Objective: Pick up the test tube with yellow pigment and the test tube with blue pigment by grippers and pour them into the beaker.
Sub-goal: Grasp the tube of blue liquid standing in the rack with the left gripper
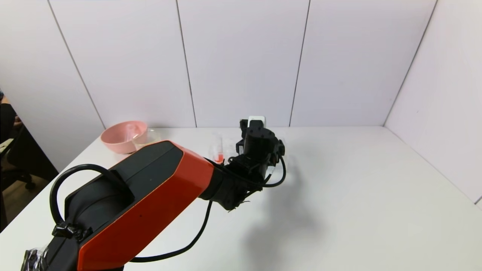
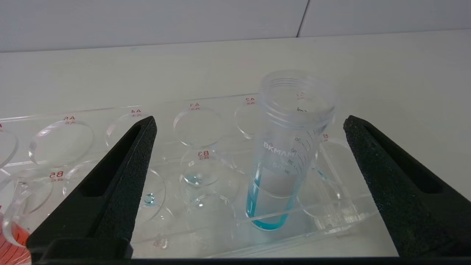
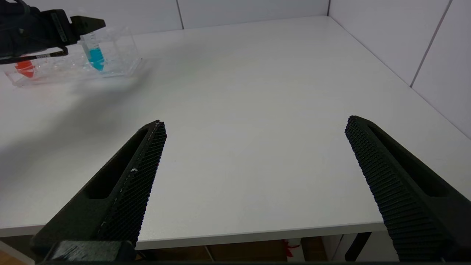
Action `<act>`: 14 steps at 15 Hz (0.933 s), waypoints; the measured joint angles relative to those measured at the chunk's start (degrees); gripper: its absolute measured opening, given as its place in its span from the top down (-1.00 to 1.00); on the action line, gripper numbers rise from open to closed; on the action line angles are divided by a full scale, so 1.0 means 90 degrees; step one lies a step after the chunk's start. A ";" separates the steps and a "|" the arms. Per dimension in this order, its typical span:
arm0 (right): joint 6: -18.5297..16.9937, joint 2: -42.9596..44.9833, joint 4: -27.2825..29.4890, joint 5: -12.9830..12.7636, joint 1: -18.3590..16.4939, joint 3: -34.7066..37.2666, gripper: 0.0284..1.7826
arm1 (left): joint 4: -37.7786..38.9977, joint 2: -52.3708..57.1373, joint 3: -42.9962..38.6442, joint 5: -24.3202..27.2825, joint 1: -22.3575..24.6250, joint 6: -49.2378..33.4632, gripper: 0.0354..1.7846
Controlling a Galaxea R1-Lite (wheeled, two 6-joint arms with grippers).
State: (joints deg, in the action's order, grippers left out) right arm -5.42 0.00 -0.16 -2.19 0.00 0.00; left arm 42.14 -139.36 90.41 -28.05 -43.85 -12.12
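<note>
The test tube with blue pigment (image 2: 285, 165) stands upright in a clear rack (image 2: 110, 117); it also shows in the right wrist view (image 3: 96, 55). My left gripper (image 2: 250, 121) is open, with the blue tube between its fingers, touching neither and closer to one finger (image 2: 371, 147). In the head view the left gripper (image 1: 256, 122) reaches over the rack at the back of the table. My right gripper (image 3: 255, 121) hangs open and empty above the table's near edge. A clear beaker (image 1: 148, 137) sits beside the pink bowl. The test tube with yellow pigment is out of view.
A red-tipped tube (image 1: 219, 152) stands at the rack's other end (image 3: 25, 68). The pink bowl (image 1: 122, 137) sits at the back left. White wall panels close the back and right of the white table (image 1: 357, 195).
</note>
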 joint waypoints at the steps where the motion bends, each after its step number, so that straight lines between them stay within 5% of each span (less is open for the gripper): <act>1: 0.0000 0.0000 0.0000 0.0000 0.0000 0.0000 -0.99 | 0.0000 -0.0043 0.0065 0.0000 0.0018 0.0009 -0.99; 14: 0.0000 0.0000 0.0000 0.0000 0.0000 0.0000 -0.99 | -0.0438 -0.0333 0.0803 0.0073 0.0077 0.0030 -0.99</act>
State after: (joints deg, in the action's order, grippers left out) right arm -5.42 0.00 -0.16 -2.19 0.00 0.00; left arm 38.21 -142.36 97.63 -27.39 -43.15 -11.85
